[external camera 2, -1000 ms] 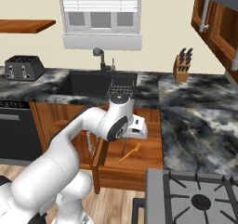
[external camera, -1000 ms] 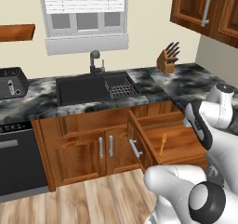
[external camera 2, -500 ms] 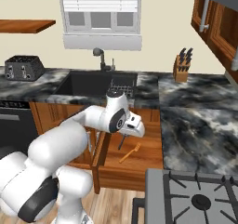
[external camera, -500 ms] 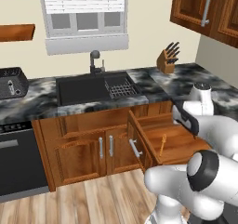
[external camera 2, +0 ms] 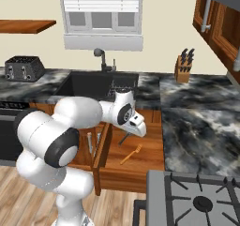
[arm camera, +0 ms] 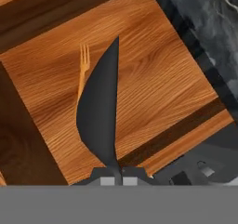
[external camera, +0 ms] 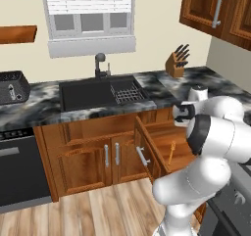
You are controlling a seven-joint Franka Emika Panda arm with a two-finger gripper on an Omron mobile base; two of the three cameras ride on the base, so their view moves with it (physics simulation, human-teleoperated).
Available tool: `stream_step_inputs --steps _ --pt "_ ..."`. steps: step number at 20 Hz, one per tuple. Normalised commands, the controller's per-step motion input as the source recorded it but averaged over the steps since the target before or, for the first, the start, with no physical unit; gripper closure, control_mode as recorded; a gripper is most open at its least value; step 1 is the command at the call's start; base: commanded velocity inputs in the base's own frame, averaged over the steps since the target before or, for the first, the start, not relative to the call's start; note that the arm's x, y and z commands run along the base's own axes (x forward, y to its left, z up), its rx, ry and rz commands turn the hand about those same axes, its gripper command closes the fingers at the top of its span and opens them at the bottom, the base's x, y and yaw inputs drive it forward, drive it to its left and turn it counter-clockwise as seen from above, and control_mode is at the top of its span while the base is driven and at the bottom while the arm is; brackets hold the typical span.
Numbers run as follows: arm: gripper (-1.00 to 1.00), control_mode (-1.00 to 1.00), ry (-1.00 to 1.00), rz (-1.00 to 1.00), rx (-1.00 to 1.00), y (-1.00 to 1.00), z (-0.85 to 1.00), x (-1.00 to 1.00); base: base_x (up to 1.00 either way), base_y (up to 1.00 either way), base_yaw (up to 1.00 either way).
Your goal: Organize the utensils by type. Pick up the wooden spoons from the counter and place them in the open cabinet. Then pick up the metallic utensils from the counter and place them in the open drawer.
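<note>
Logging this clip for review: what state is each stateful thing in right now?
drawer: pulled open
wooden fork: lying flat on the drawer floor
pincer: shut on the metal knife
metal knife: held above the open drawer
upper cabinet: doors closed

Grey metal knife hangs above the open drawer — orange wooden fork lies inside.

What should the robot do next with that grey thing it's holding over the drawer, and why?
Probably open the gripper. It is shut on the grey metal utensil, which hangs over the open drawer, above the orange fork lying on its floor, so release should drop it in.
</note>
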Motion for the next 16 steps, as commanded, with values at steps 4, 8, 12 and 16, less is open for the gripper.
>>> stream_step_inputs --steps 4,8,12,16 --pt "1.0 -1.0 0.06 -0.1 0.08 -0.09 -0.34 0.55 0.0 0.0 0.0" --pt "1.0 -1.0 0.01 -0.09 0.0 -0.03 -0.5 0.44 0.0 0.0 0.0" --pt "1.0 -1.0 0.02 -0.08 0.0 -0.12 -0.55 0.4 0.0 0.0 0.0" --pt "1.0 -1.0 0.03 -0.04 0.0 -0.2 -0.5 0.4 0.0 0.0 0.0"
